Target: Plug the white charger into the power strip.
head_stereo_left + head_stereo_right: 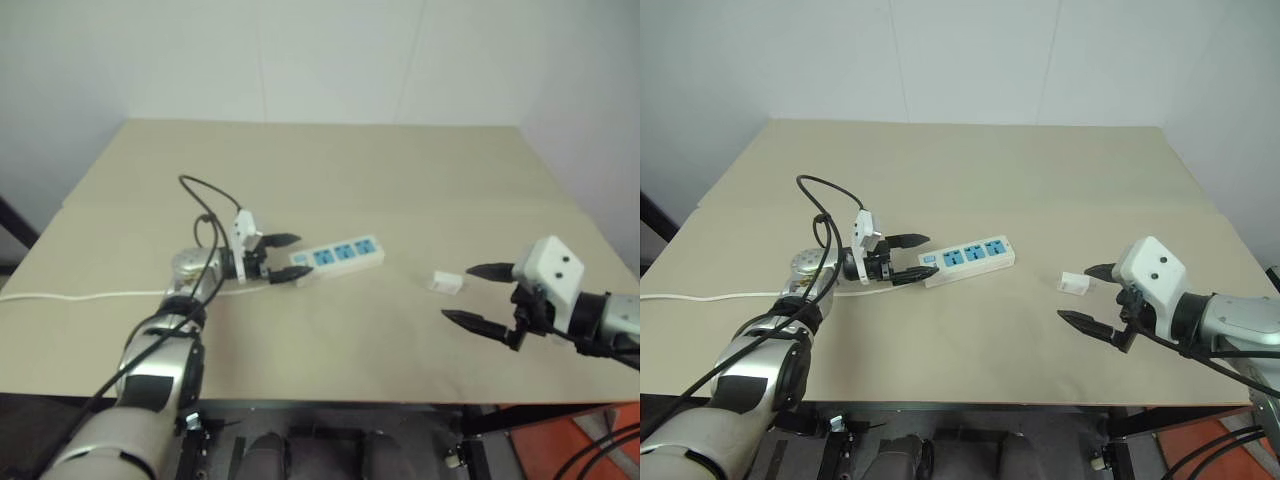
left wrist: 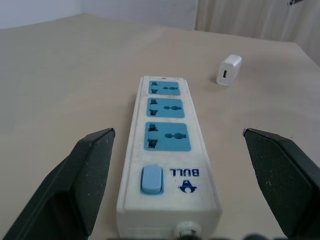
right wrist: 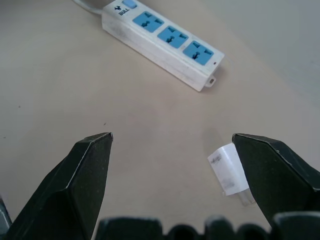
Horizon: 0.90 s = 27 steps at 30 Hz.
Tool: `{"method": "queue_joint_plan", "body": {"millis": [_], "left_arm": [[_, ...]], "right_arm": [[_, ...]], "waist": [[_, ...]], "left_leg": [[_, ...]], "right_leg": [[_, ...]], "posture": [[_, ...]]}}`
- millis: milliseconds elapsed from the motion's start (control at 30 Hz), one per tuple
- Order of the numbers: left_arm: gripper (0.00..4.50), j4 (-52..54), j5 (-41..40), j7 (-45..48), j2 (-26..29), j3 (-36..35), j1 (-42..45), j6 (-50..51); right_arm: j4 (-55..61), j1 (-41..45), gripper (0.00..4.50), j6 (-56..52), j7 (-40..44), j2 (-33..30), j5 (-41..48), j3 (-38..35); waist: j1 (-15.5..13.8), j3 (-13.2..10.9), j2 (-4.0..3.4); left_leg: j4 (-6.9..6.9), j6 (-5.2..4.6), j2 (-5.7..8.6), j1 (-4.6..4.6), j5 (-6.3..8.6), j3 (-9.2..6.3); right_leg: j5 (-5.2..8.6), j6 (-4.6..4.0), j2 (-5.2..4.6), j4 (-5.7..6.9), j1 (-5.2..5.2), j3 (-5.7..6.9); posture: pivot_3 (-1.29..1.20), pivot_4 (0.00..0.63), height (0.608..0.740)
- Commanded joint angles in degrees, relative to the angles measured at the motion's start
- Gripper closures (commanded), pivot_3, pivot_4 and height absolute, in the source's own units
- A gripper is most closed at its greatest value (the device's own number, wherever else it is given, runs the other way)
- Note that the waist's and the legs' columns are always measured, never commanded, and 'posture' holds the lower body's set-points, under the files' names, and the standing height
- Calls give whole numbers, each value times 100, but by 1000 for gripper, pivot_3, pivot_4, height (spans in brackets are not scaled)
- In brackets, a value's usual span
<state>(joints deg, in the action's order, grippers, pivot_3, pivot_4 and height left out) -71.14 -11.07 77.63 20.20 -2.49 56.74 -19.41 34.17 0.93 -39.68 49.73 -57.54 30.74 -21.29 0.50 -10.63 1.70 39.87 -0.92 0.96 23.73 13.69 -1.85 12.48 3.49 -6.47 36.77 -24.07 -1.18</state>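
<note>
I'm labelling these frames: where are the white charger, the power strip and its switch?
white charger (image 3: 228, 171), right wrist view, its side face.
power strip (image 2: 169, 156), left wrist view, its top face.
switch (image 2: 151, 180), left wrist view, blue rocker.

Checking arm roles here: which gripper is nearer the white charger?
Right. The right gripper sits open just beside the white charger, not touching it. The left gripper is open at the switch end of the power strip, with the strip between it and the charger.
</note>
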Motion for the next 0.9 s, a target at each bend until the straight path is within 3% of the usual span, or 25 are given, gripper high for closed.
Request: {"method": "queue_joint_plan", "body": {"millis": [33,400,800,900], "left_arm": [[30,-183,172,-271,-50,-99,174,-164],[30,-388,763,-851,-221,-23,-4,-247],[30,-374,826,-393,-218,-78,-116,-222],[656,-383,866,-480,-243,-76,-191,-268]], "right_arm": [[249,-40,0,-103,-90,8,137,-316],[345,-61,0,-222,-194,-37,224,-391],[313,-46,0,-221,-226,-68,192,-300],[306,-3,0,-201,-242,-53,205,-251]], "waist": [[-1,0,0],[-6,0,0],[-8,0,0],[-8,1,1]], "left_leg": [[0,0,0,0,0,0],[-1,0,0,0,0,0],[0,0,0,-1,0,0],[-1,0,0,-1,0,0]], "right_leg": [[0,0,0,0,0,0],[0,0,0,1,0,0],[0,0,0,1,1,0],[0,0,0,1,1,0]], "posture": [[0,150,740],[0,150,740],[0,150,740],[0,150,740]]}}
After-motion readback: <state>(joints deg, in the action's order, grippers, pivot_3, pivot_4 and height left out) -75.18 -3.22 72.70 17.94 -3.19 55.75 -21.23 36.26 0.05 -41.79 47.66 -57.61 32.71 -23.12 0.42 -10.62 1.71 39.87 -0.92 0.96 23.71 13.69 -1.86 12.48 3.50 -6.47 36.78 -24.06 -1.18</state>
